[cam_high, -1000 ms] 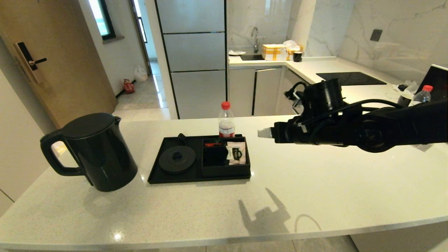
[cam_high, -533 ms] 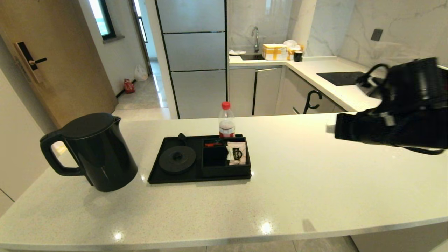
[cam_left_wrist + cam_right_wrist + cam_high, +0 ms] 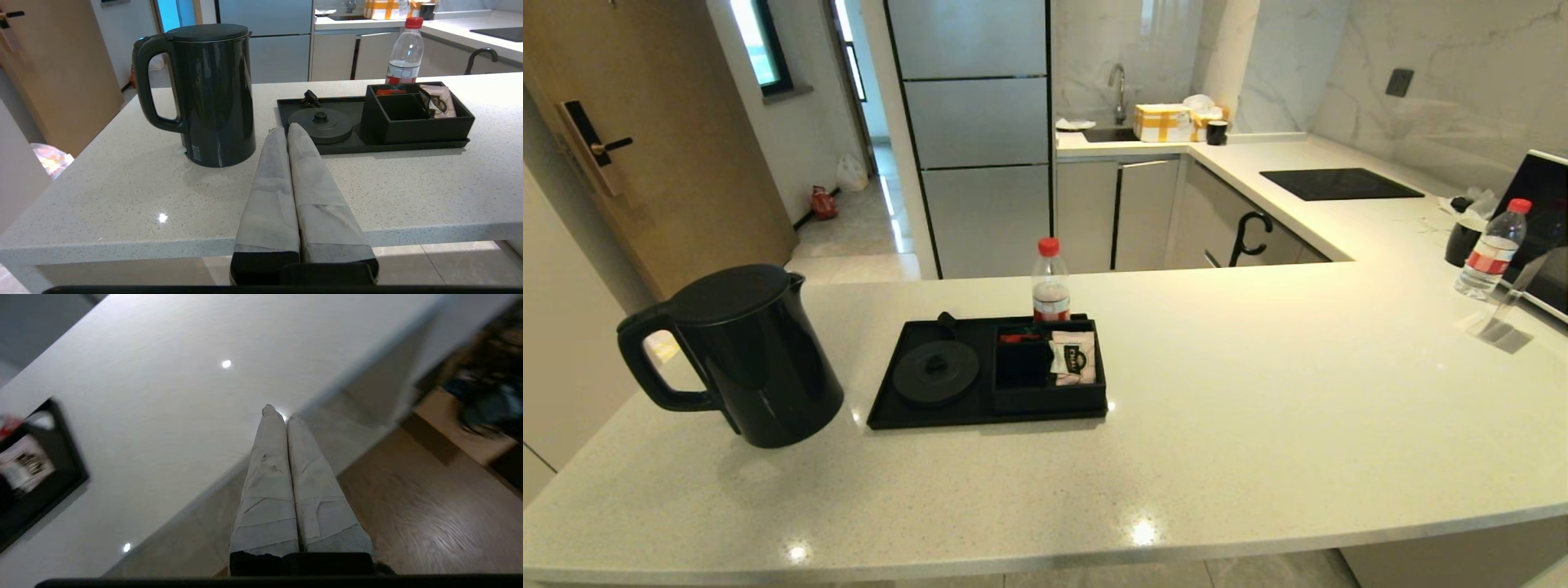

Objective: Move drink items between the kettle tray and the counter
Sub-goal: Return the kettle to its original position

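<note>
Note that the left gripper (image 3: pixel 288 130) sits at the near bench (image 3: pixel 1258 425) edge, fingers pressed together, holding nothing. The electric kettle (image 3: pixel 743 359) stands on the bench just beyond and left of those fingers, off its tray (image 3: pixel 915 408). The sachet (image 3: pixel 1076 359) leans in a tray compartment, beyond and to their right. The right gripper (image 3: pixel 282 416) hangs above the bench edge, fingers fully together, empty.
</note>
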{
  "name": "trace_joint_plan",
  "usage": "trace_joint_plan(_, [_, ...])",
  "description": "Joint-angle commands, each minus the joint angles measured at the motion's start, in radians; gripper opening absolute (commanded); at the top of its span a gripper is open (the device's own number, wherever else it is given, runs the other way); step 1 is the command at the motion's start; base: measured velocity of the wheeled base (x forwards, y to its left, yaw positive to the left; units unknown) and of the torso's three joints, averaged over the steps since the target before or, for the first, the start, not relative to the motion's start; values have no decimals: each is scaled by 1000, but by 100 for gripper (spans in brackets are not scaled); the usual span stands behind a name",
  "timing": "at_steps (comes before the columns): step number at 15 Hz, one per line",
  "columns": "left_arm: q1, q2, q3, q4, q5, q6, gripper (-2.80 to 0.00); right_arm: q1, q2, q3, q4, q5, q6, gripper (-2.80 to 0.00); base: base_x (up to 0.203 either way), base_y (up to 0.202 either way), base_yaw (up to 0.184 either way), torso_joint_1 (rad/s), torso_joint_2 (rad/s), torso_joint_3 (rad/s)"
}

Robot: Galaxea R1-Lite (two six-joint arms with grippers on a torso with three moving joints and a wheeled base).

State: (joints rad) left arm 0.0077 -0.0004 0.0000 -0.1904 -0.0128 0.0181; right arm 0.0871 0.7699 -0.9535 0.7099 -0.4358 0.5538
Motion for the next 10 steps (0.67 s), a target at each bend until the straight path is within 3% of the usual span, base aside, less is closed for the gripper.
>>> trace_joint_plan(1, [1, 0, 40, -1, 0, 0, -280, -73, -207, 13, 108, -19, 8, -280, 0, 0, 0, 0, 0, 0])
trace_joint_plan(4, [0, -1, 40, -1, 0, 0, -280, -102, -459, 69, 205, -26, -34, -280, 0, 0, 0, 0, 0, 0])
trace_joint_plan(6, [0, -1, 40, -1, 0, 0, -280, -97, -613, 112, 228, -5, -131, -280, 0, 0, 0, 0, 0, 0])
trace_joint_plan(9, [0, -1, 40, -1, 0, 0, -280, -91, -772, 191, 205, 87, -314, -280, 0, 0, 0, 0, 0, 0])
trace_joint_plan(10, [0, -1, 40, -1, 0, 0, -280, -90, -770, 210, 166, 114, -299, -280, 0, 0, 0, 0, 0, 0])
